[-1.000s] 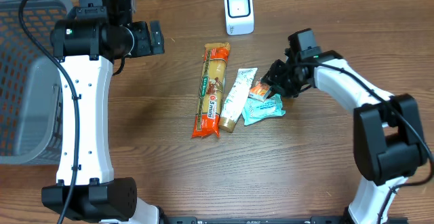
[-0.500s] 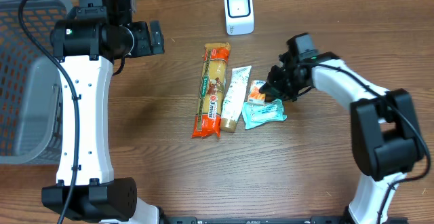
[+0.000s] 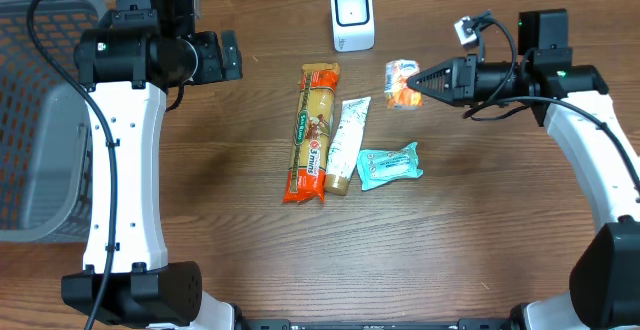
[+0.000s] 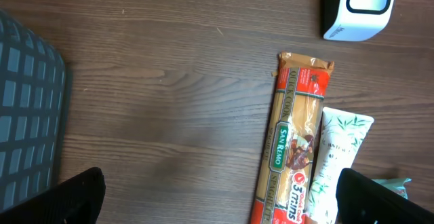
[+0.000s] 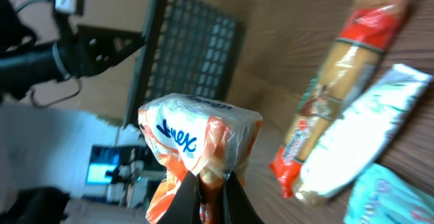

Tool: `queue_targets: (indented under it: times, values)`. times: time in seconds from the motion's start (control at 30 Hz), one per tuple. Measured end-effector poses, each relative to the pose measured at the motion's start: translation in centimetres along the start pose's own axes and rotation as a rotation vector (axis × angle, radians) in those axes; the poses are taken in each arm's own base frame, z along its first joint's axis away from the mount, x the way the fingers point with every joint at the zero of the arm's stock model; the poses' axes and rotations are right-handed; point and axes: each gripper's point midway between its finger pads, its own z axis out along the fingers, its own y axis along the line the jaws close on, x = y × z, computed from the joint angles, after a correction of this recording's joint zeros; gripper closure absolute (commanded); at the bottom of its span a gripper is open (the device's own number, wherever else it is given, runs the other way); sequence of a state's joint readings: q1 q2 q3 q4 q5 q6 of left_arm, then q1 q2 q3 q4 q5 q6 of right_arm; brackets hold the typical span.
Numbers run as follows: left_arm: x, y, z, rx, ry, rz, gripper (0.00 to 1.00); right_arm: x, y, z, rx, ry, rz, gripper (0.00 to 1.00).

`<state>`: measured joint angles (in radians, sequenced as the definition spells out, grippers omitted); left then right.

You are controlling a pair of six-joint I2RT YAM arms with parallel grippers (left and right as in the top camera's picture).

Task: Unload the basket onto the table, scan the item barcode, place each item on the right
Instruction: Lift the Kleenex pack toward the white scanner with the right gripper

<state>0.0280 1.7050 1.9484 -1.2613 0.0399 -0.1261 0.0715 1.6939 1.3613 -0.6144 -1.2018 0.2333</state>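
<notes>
Right gripper (image 3: 418,76) pinches a small tissue pack (image 3: 401,82) near the barcode scanner (image 3: 352,17).
Its fingers are clamped tight on 1 edge of the pack, holding it clear of the table (image 3: 200,220) with the pack's long axis crossing the fingers. The barcode scanner sits to the pack's left and farther back, so this arm is the nearer of the 2. The left gripper (image 3: 228,56) hangs spread wide, holding nothing, well apart.
</notes>
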Motion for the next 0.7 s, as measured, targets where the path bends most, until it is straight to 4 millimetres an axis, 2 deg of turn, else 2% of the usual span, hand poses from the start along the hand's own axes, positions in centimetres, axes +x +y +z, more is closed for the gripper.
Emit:
queue_targets:
  times: [0.23,0.5,0.7]
  values:
    - [0.0,0.0,0.0,0.000,0.000,0.000,0.00,0.9,2.9,1.8,-0.108,0.065,-0.049,0.96]
    - [0.0,0.0,0.0,0.000,0.000,0.000,0.00,-2.8,10.3,0.4,-0.300,0.050,-0.266,0.96]
    - [0.0,0.0,0.0,0.000,0.000,0.000,0.00,-4.0,14.0,-0.7,-0.356,0.066,-0.282,0.96]
